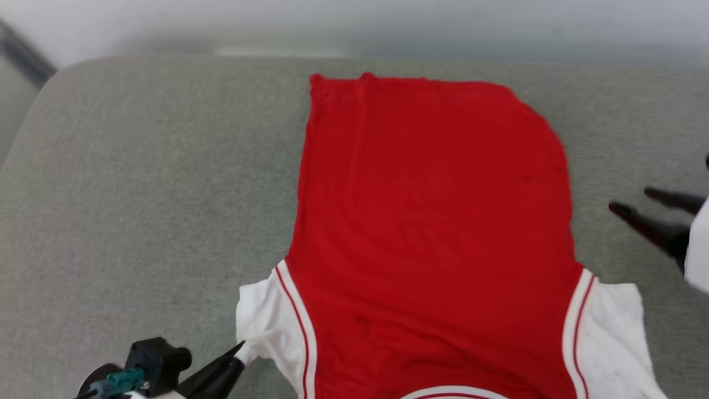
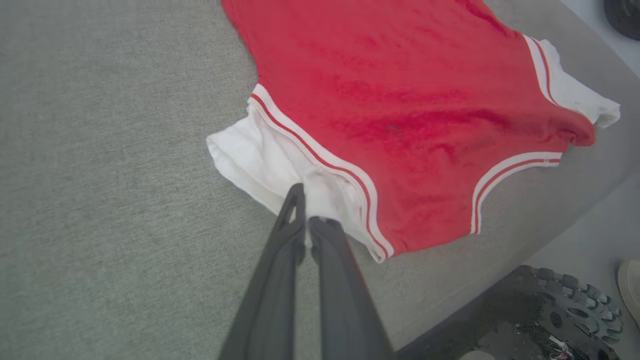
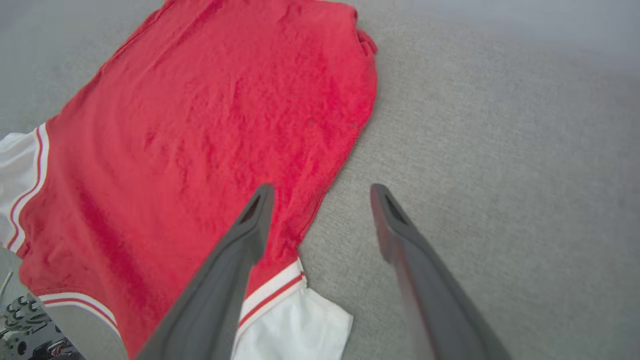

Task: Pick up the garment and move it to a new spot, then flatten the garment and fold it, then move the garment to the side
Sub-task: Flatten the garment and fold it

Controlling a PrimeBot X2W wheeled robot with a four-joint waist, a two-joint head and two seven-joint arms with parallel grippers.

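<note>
The garment [image 1: 432, 221] lies spread flat on the grey cushion, plain red back up, collar toward me and hem at the far side. Its white sleeves stick out at both near corners. My left gripper [image 1: 241, 350] is shut on the edge of the left white sleeve [image 2: 265, 160], its two dark fingers [image 2: 295, 220] pinched together on the cloth. My right gripper [image 1: 634, 200] hovers open to the right of the garment, above bare cushion. In the right wrist view its fingers [image 3: 260, 210] straddle the garment's [image 3: 210, 145] side edge, above the right sleeve [image 3: 295, 330].
The grey fabric cushion [image 1: 138, 194] extends wide to the left and right of the garment. Its rounded far edge meets a pale wall. My own wheeled base [image 2: 550, 315] shows below the cushion's near edge.
</note>
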